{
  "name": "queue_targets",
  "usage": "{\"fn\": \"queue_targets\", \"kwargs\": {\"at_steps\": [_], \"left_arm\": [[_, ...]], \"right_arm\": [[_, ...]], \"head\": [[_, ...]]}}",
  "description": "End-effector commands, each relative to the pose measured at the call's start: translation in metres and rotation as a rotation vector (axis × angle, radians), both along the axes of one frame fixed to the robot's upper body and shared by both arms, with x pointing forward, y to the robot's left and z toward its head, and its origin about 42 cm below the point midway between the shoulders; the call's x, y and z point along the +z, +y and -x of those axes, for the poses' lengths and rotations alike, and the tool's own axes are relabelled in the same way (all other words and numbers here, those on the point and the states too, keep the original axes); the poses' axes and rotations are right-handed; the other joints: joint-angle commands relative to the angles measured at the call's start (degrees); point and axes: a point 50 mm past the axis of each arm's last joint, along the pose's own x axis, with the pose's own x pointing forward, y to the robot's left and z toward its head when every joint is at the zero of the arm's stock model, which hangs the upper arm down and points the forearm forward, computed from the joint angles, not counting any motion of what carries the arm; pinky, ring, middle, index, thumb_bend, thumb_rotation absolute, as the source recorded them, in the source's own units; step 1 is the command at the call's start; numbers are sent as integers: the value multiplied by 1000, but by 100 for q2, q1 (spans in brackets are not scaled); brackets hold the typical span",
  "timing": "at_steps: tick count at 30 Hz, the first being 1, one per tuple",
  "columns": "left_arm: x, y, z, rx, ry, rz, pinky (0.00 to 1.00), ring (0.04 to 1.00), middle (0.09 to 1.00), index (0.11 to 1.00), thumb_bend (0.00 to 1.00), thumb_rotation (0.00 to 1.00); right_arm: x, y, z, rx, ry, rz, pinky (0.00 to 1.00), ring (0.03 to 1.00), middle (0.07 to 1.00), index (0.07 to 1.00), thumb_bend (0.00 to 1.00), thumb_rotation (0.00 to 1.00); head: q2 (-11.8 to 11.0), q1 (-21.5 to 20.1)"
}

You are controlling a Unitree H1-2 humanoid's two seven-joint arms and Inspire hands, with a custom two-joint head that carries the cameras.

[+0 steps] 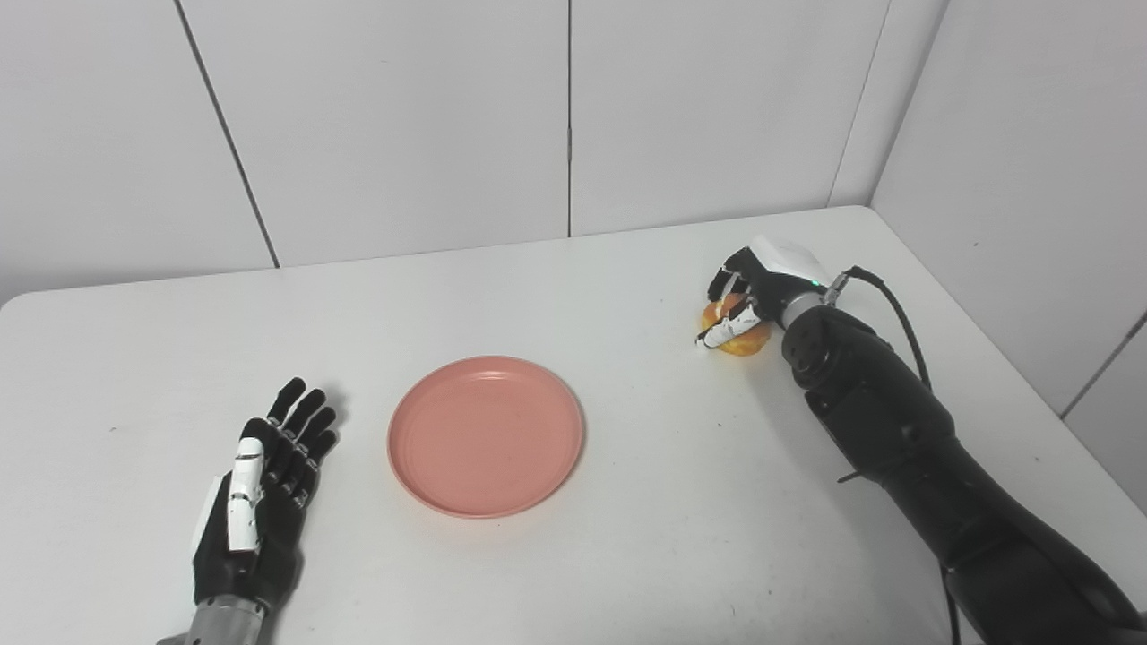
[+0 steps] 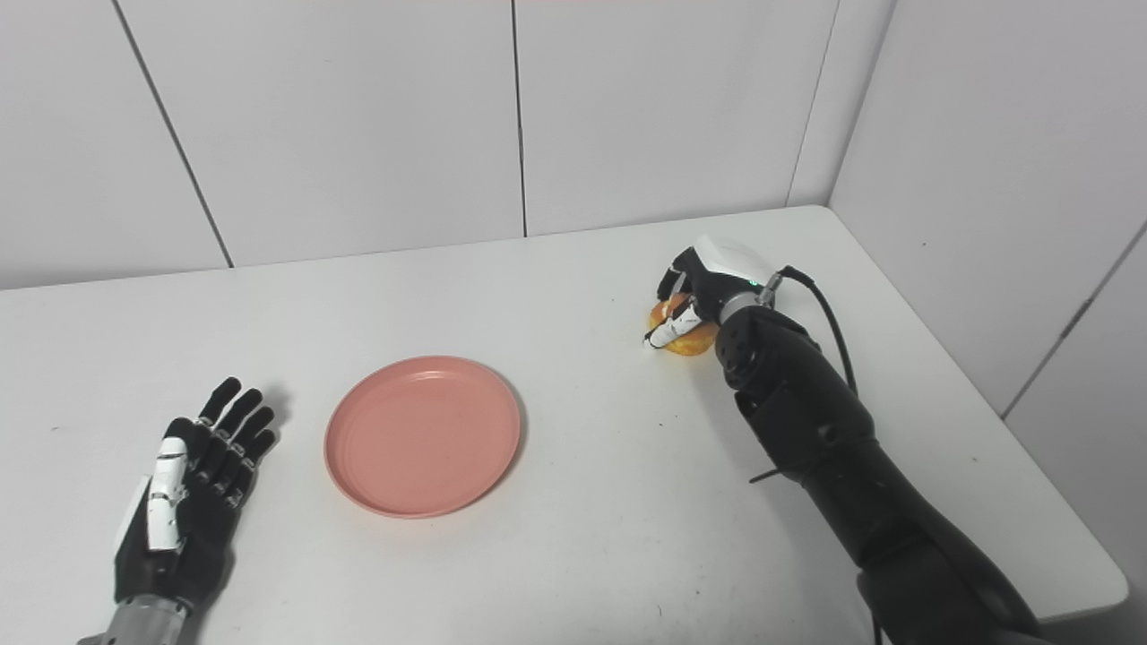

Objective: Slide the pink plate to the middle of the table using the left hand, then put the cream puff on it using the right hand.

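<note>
Right hand [image 1: 748, 291] clasps cream puff [image 1: 744, 339] near table's [image 1: 627, 555] far-right edge.

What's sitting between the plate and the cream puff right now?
Nothing: only bare white table lies between the pink plate and the cream puff, as both eye views show.

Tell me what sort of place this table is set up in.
Probably a robot test booth or lab corner, not a kitchen: a bare white table boxed in by plain white wall panels, with only a pink plate and a cream puff laid out.
</note>
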Motion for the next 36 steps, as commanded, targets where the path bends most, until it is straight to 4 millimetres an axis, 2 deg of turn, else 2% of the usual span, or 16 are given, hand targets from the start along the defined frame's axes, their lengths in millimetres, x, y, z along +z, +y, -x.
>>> {"fn": "queue_targets", "kwargs": {"at_steps": [1, 9, 15, 19, 25, 30, 31, 36], "left_arm": [[-8, 5, 6, 11, 59, -5, 955, 924, 920, 894, 435, 1000], [-8, 4, 6, 13, 59, -5, 963, 930, 925, 894, 441, 1000], [-10, 3, 4, 14, 58, -5, 966, 934, 930, 896, 444, 1000], [-8, 1, 4, 10, 54, 0, 958, 928, 925, 890, 454, 1000], [-6, -6, 5, 8, 48, -5, 952, 927, 924, 889, 459, 1000], [-4, -14, 5, 18, 54, -9, 939, 920, 918, 886, 465, 1000], [-3, -17, 5, 18, 53, -12, 935, 919, 916, 884, 466, 1000], [4, -31, 8, 24, 33, -36, 927, 913, 909, 877, 463, 1000]], "right_arm": [[33, -9, -9, -35, -87, 11, 365, 435, 498, 489, 490, 136], [52, -1, -4, -47, -169, -4, 367, 450, 526, 492, 482, 150], [69, 9, 7, -6, -263, -46, 312, 394, 473, 488, 484, 143], [84, 22, 14, 54, -313, -34, 289, 364, 444, 488, 485, 143], [102, 48, 24, 148, -366, -49, 281, 364, 458, 490, 485, 144], [109, 73, 30, 227, -382, -81, 275, 333, 408, 482, 486, 141], [110, 80, 32, 246, -384, -77, 276, 333, 406, 482, 486, 141], [114, 118, 41, 373, -385, -70, 248, 316, 397, 485, 484, 142]], "head": [[-6, 18], [10, 56], [6, 74], [3, 124], [-1, 362], [-3, 554], [1, 730], [25, 1046]]}}
